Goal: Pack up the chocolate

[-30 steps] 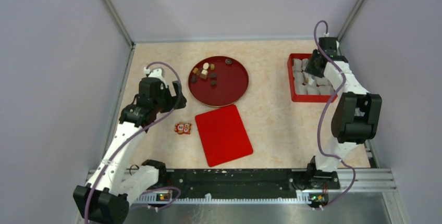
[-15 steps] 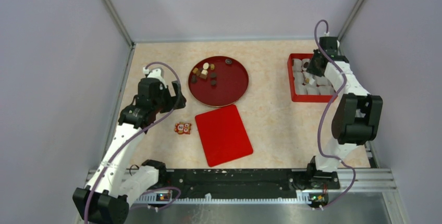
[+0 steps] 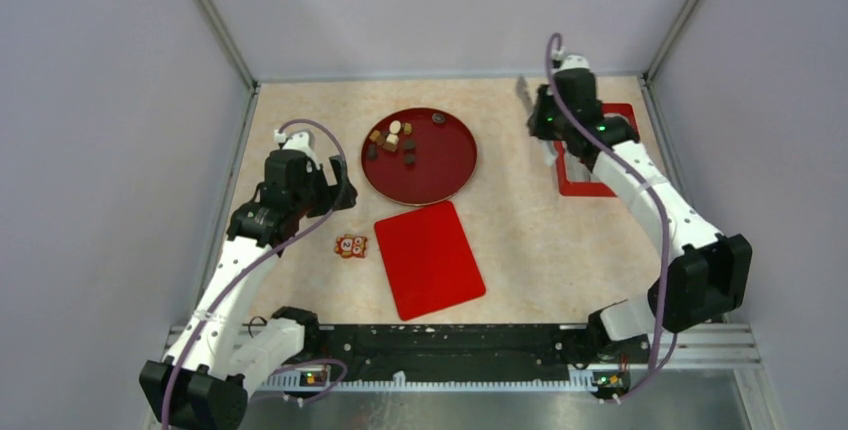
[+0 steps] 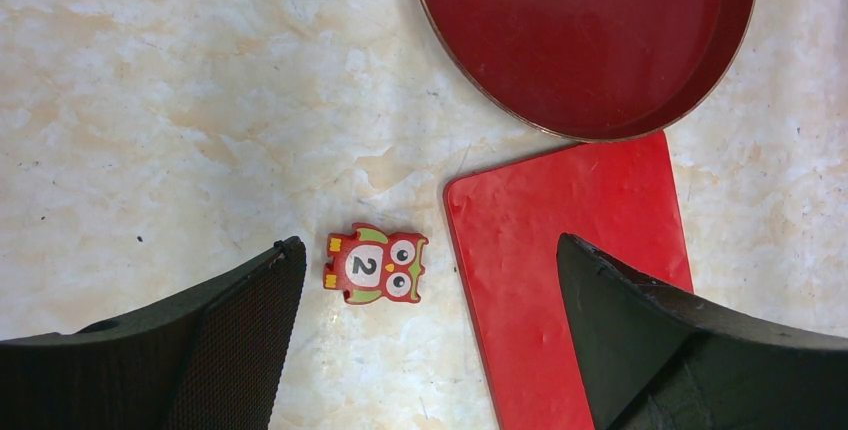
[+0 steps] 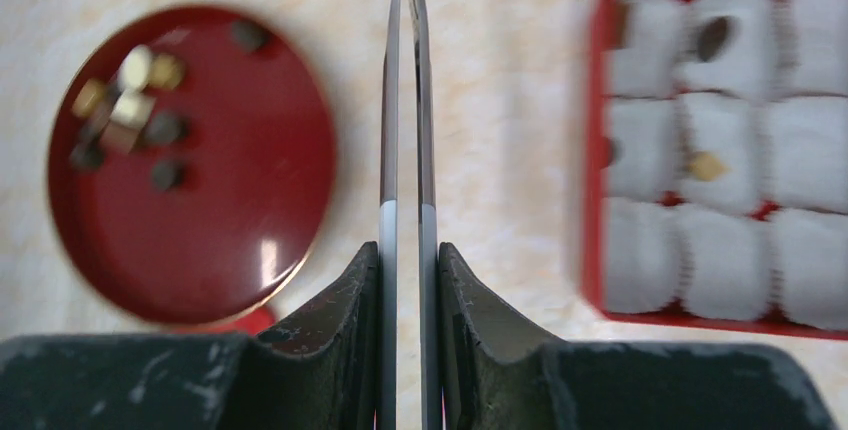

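My right end effector (image 5: 407, 250) is clamped on thin tweezers (image 5: 405, 70). The left end effector (image 4: 428, 243) gapes wide above the owl tile (image 4: 375, 267). Most chocolate (image 3: 392, 140) sits in the round dish (image 3: 440, 175), and a few pieces sit in the red box (image 5: 597, 150). My worry is the tips snagging the dish rim and flicking a chunk out. The bare counter (image 3: 510, 200) between dish and box gives room.
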{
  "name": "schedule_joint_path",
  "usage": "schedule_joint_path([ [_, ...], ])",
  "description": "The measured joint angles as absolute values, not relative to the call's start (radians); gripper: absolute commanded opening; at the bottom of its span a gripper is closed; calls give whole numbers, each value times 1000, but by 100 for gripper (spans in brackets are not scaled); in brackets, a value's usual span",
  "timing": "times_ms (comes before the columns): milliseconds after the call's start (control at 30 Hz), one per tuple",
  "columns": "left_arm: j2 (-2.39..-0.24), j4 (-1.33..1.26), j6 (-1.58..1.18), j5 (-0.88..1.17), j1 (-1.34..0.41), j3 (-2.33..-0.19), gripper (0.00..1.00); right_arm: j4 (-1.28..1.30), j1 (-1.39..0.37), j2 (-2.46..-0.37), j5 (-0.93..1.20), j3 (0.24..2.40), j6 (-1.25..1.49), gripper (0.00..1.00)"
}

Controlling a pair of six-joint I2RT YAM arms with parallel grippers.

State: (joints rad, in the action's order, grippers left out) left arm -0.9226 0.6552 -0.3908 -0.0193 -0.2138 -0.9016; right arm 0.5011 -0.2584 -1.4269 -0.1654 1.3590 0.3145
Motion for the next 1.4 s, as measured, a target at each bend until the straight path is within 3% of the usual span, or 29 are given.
schedule_joint_path([
  [167,-923,656,-395,-19,-214,-903,99,506,-516,-1483,-161,1359,314,23],
  [333,-923,656,-399,-16,-213,-913,99,516,-622,-1637,-158,1399,304,28],
  [700,-923,659,-399,-20,-213,-915,99,517,-633,-1866,-168,1522,300,36],
  [1400,-923,667,-398,-43,-212,-928,99,516,-586,-2068,-159,1740,319,39],
])
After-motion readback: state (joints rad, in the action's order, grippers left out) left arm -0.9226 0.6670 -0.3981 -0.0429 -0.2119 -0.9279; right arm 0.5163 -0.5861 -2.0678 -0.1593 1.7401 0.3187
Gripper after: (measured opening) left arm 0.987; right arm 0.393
